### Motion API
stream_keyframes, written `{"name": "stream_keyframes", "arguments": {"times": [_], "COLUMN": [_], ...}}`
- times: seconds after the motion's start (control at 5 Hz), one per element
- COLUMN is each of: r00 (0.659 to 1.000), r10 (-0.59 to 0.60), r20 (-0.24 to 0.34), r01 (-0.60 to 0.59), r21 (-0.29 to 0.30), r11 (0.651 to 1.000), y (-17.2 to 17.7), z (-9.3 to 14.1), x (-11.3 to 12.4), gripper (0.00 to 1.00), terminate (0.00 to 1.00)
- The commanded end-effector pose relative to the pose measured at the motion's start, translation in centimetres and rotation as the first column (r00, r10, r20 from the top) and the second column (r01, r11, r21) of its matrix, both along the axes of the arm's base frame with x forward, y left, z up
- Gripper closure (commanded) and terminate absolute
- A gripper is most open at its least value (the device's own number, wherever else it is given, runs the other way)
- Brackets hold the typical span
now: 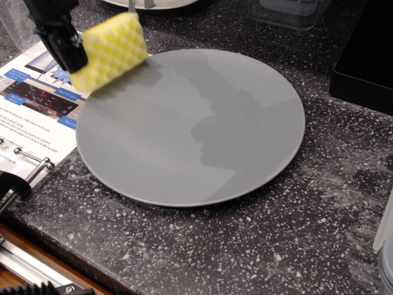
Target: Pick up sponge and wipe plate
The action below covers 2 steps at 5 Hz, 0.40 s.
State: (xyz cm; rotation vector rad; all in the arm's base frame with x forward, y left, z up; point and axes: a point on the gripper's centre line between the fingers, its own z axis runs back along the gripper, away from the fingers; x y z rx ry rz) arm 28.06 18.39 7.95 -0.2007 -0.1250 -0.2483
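Observation:
The large grey plate (190, 126) lies flat on the dark speckled counter, filling the middle of the view. My black gripper (77, 58) comes in from the top left and is shut on the left end of the yellow sponge (110, 50). The sponge is tilted, its ridged face toward the camera, and it hangs over the plate's upper left edge. I cannot tell whether it touches the plate. Only one black finger (61, 43) shows clearly; the other is hidden behind the sponge.
A printed leaflet (31, 98) lies left of the plate. A clamp (18, 178) grips the counter's front left edge. A white dish (153, 3) sits at the top edge, a clear container (288, 12) top right, and a black box (365, 55) at the right.

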Motion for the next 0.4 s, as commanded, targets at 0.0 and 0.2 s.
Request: {"name": "stream_keyframes", "arguments": {"times": [0.0,0.2], "r00": [0.997,0.998], "r10": [-0.008,-0.013], "r20": [0.08,0.057], "r01": [0.001,0.004], "r21": [0.096,0.16], "r11": [0.995,0.987], "y": [-2.2,-4.2], "z": [0.6,0.1], "x": [0.8,0.9], "gripper": [1.0,1.0], "terminate": [0.0,0.0]}}
